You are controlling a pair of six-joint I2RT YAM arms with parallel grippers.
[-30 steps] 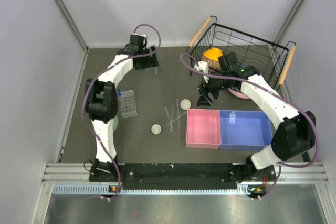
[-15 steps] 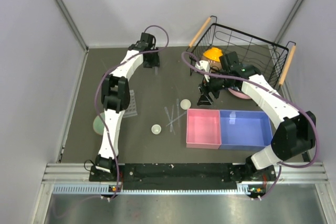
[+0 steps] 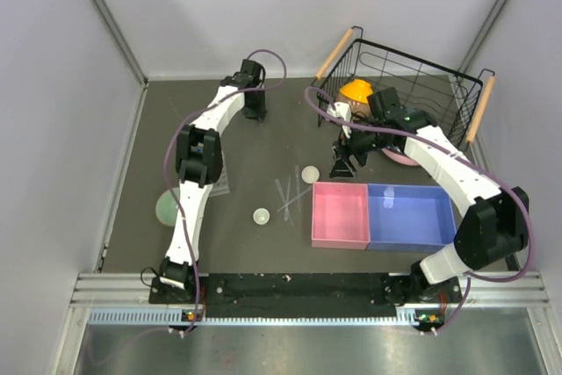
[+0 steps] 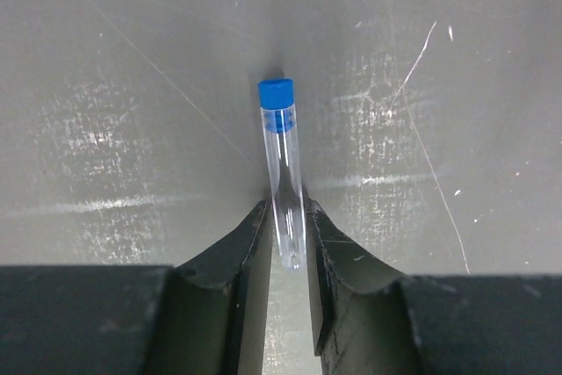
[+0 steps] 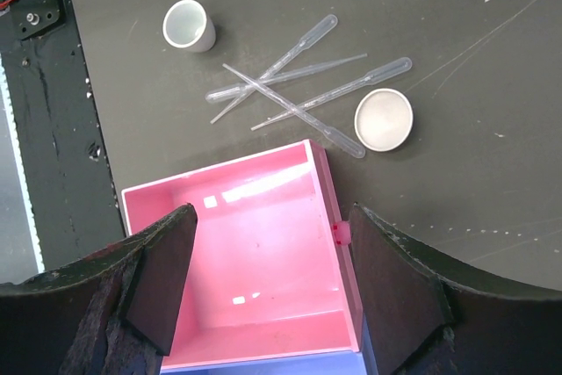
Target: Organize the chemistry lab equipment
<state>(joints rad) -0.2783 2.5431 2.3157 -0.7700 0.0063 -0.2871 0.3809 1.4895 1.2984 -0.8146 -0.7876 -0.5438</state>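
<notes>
A clear tube with a blue cap [image 4: 281,160] lies on the dark tabletop at the back. My left gripper [image 4: 286,212] [image 3: 255,113] is shut on its lower end, one finger pressing each side. Several clear pipettes [image 3: 287,192] [image 5: 290,94] lie crossed mid-table between a small white cup and a small white dish. The clear tube rack [image 3: 221,175] is partly hidden under the left arm. My right gripper [image 5: 268,234] [image 3: 347,164] hangs open and empty over the pink bin.
A pink bin [image 3: 341,215] and a blue bin [image 3: 411,215] sit side by side at the front right. A black wire basket [image 3: 413,85] at the back right holds an orange bowl [image 3: 356,91]. A pale green bowl [image 3: 167,208] sits at the left.
The left arm lowered its gripper and its elbow swung right, uncovering more of the green bowl. Its jaws closed in on the tube. The right arm stayed still.
</notes>
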